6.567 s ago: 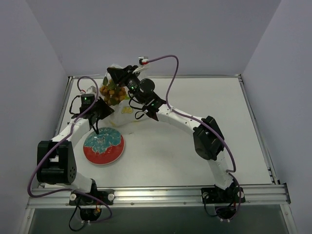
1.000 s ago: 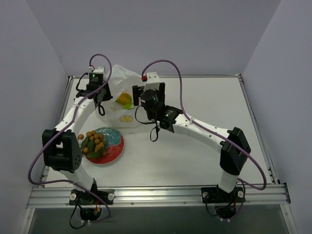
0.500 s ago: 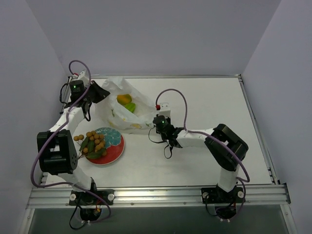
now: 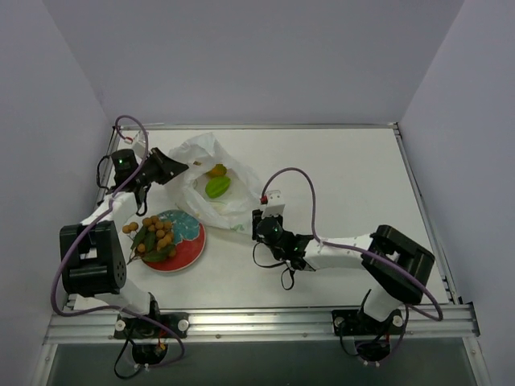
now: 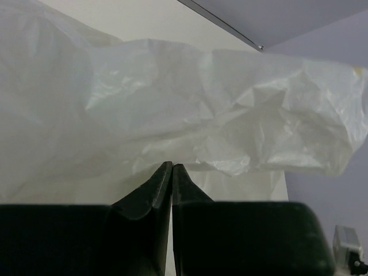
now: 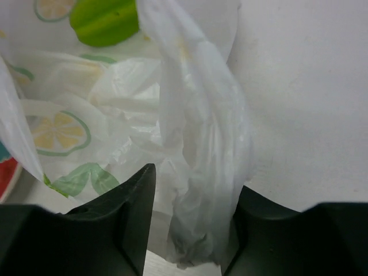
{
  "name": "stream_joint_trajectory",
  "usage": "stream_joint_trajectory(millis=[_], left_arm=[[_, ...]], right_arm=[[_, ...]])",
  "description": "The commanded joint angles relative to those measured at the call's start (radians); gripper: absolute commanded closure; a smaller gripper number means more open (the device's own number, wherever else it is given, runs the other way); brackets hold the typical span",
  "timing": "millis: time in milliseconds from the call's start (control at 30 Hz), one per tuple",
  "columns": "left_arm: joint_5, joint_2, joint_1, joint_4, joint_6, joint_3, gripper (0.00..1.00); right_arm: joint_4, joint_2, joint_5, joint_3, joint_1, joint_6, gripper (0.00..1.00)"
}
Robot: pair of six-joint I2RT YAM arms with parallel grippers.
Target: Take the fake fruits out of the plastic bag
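Note:
The translucent white plastic bag (image 4: 233,205) lies crumpled at the middle left. A green fruit (image 4: 217,187) and a yellow-orange fruit (image 4: 216,170) sit in its open mouth. The tan-brown bunch with green leaves (image 4: 154,236) lies on the plate (image 4: 191,241). My left gripper (image 4: 183,166) is shut on the bag's left edge; in the left wrist view its fingertips (image 5: 172,165) pinch the film (image 5: 230,115). My right gripper (image 4: 256,219) is open at the bag's near right corner. In the right wrist view (image 6: 194,179) a twisted strip of bag (image 6: 201,172) hangs between the jaws, with the green fruit (image 6: 103,20) above.
The red-rimmed teal plate stands left of the bag near the left arm; its rim (image 6: 4,172) shows at the right wrist view's left edge. Grey walls close the table at left, back and right. A metal rail (image 4: 257,322) runs along the near edge.
The bunch went from the bag to the plate. My right arm drew back toward the near edge and lower. The bag spread flatter, showing both fruits. My left gripper rose a little.

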Motion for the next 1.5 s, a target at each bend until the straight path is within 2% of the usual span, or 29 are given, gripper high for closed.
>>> stream_joint_trajectory(millis=[0,33,100,133,267,300,333,400,433,533,667,767,800,900,1067,1167,1200,1233,1333,1467], left_arm=[[0.076,-0.079,0.004,0.079,-0.010,-0.005,0.98],[0.100,-0.080,0.003,0.084,-0.016,-0.005,0.98],[0.119,-0.079,0.000,0.122,-0.041,-0.008,0.98],[0.130,-0.073,0.000,0.141,-0.050,-0.011,0.98],[0.159,-0.049,0.000,0.230,-0.092,-0.019,0.98],[0.159,-0.049,0.000,0.236,-0.096,-0.020,0.97],[0.157,-0.051,0.000,0.234,-0.095,-0.019,0.98],[0.145,-0.060,0.001,0.213,-0.084,-0.016,0.98],[0.135,-0.075,0.003,0.193,-0.060,-0.014,0.98],[0.104,-0.097,0.001,0.145,-0.036,-0.011,0.98],[0.088,-0.114,0.000,0.136,-0.036,-0.017,0.98],[0.082,-0.109,-0.003,0.136,-0.046,-0.020,0.98],[0.081,-0.108,-0.005,0.142,-0.050,-0.022,0.98],[0.078,-0.111,-0.008,0.164,-0.075,-0.028,0.98],[0.047,-0.109,-0.008,0.124,-0.039,-0.023,0.98],[0.050,-0.088,-0.008,0.116,-0.038,-0.017,0.98],[0.050,-0.086,-0.008,0.119,-0.041,-0.017,0.98],[0.045,-0.086,-0.008,0.125,-0.041,-0.017,0.98],[0.039,-0.089,-0.008,0.130,-0.044,-0.020,0.98],[0.044,-0.095,-0.010,0.138,-0.050,-0.026,0.98]], right_arm=[[-0.044,-0.147,0.041,0.051,0.005,-0.029,0.61],[-0.104,-0.197,0.030,0.065,0.008,-0.036,0.54],[-0.186,-0.250,0.025,0.100,0.033,-0.082,0.48],[-0.214,-0.296,0.024,0.111,0.042,-0.095,0.39],[-0.336,-0.391,0.012,0.172,0.068,-0.127,0.40],[-0.348,-0.406,0.006,0.193,0.070,-0.131,0.44],[-0.348,-0.420,-0.013,0.206,0.071,-0.138,0.59],[-0.344,-0.410,-0.037,0.241,0.073,-0.141,0.73],[-0.336,-0.372,-0.051,0.284,0.073,-0.136,0.85],[-0.282,-0.258,-0.103,0.370,0.073,-0.109,0.95],[-0.175,-0.083,-0.035,0.446,0.059,0.029,0.97],[-0.132,0.050,0.060,0.514,0.057,0.101,0.91],[-0.120,0.081,0.152,0.526,0.057,0.156,0.90],[-0.097,0.198,0.270,0.577,0.042,0.258,0.89],[-0.087,0.382,0.309,0.681,-0.027,0.361,0.88],[-0.110,0.458,0.233,0.749,-0.085,0.436,0.78],[-0.121,0.472,0.228,0.764,-0.093,0.442,0.72],[-0.121,0.500,0.220,0.793,-0.099,0.441,0.56],[-0.167,0.547,0.194,0.847,-0.114,0.453,0.42],[-0.181,0.583,0.150,0.862,-0.127,0.504,0.41]])
